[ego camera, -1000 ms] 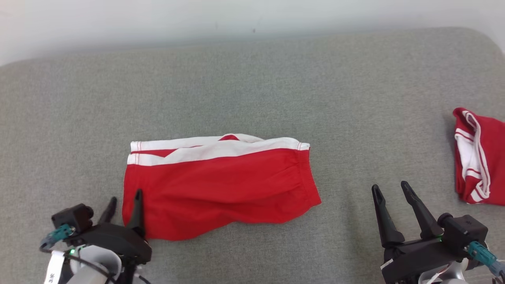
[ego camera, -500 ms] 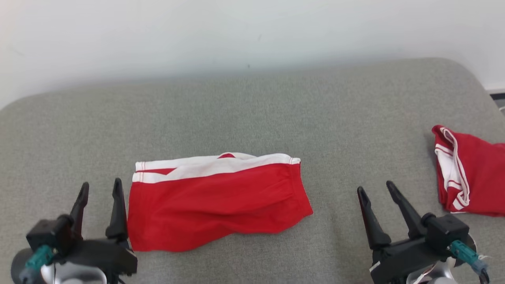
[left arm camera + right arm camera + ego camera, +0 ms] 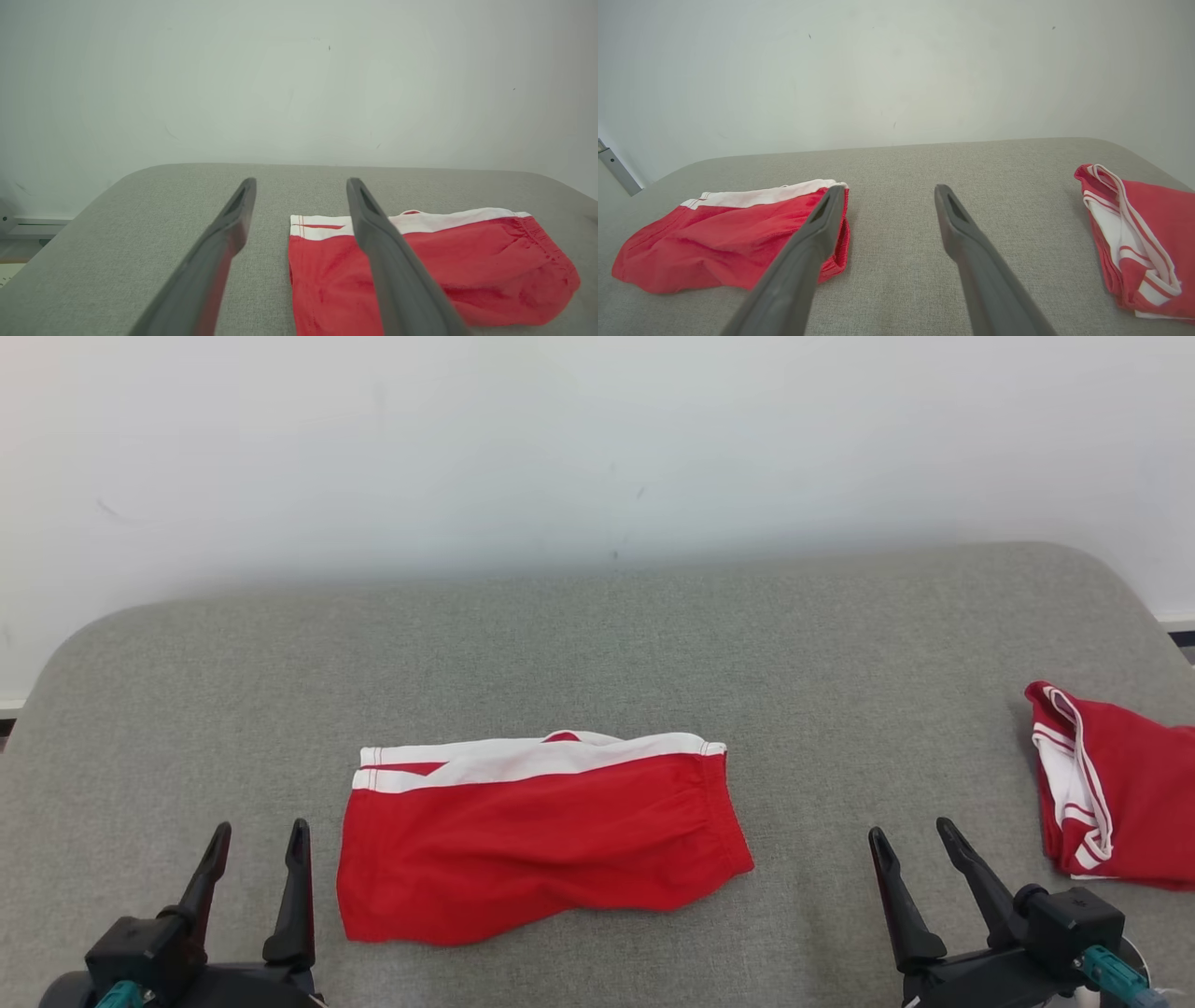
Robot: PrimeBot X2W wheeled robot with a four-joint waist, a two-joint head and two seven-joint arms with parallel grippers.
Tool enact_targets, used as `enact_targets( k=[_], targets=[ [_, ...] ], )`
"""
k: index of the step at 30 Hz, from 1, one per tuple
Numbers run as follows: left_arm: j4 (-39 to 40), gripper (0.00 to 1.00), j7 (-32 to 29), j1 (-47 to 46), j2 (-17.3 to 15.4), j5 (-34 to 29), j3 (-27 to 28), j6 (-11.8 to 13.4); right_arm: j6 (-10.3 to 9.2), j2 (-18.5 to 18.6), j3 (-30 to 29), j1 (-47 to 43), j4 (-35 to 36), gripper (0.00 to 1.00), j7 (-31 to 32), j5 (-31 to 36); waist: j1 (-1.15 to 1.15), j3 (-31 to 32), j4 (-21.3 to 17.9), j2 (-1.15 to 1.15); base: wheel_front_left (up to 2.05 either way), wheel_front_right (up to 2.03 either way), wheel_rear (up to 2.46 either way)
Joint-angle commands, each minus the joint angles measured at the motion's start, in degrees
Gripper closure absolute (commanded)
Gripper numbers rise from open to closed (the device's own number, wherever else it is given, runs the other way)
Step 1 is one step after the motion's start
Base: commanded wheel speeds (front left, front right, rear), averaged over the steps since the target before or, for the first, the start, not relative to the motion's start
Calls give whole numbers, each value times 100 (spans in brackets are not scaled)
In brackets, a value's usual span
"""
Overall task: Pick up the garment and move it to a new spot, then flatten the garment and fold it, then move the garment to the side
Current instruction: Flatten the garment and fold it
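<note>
The garment (image 3: 537,845) is a pair of red shorts with a white band along the far edge. It lies folded into a flat rectangle in the middle of the grey cushion (image 3: 597,644). My left gripper (image 3: 260,829) stands open just left of its near left corner, not touching it. My right gripper (image 3: 909,831) is open well to the right of it, over bare cushion. In the left wrist view the garment (image 3: 444,261) lies to the right of the open left gripper (image 3: 301,183). In the right wrist view the garment (image 3: 714,238) lies left of the open right gripper (image 3: 889,189).
A second red and white garment (image 3: 1116,793) lies bunched at the cushion's right edge, also seen as a red and white bundle (image 3: 1143,233) to the right in the right wrist view. A pale wall (image 3: 597,448) rises behind the cushion. The cushion's corners are rounded.
The head camera has tilted up, showing more wall. My left gripper has drawn back from the garment's near left corner and turned to point level. The garment lies as before.
</note>
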State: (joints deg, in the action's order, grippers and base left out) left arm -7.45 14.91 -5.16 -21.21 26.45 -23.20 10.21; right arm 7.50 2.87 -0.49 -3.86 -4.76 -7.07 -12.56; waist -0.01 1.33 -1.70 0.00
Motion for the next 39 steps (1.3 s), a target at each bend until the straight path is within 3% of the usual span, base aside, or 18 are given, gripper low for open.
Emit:
enact_targets(
  k=[1,7,13,22,33,35,39],
  targets=[
    [-24,0,24,42,13,-48,32,-18,-2,10,-25,-19,23,0,-8,-1,1,14,20,0,0,0,0],
    [-154,0,24,-32,146,-103,75,-156,-3,11,-80,0,18,0,37,-59,1,-46,181,0,0,0,0],
    [-335,0,24,-233,336,-154,-68,-263,-3,10,50,312,-406,0,87,-131,1,-246,697,0,0,0,0],
    [-471,0,24,-647,582,-281,-203,-451,-3,13,297,1209,-1746,0,67,-199,1,-779,1346,0,0,0,0],
    [-674,0,24,-967,857,-479,-202,-665,-2,13,202,1961,-3264,0,168,-165,1,-1090,1546,0,0,0,0],
    [-713,0,24,-985,878,-530,-185,-676,-3,10,280,2012,-3405,100,111,-248,1,-1095,1526,0,0,0,0],
    [-729,0,24,-993,903,-594,-101,-729,-3,15,393,2078,-3556,100,-10,-415,1,-1106,1428,0,0,0,0]
  ],
)
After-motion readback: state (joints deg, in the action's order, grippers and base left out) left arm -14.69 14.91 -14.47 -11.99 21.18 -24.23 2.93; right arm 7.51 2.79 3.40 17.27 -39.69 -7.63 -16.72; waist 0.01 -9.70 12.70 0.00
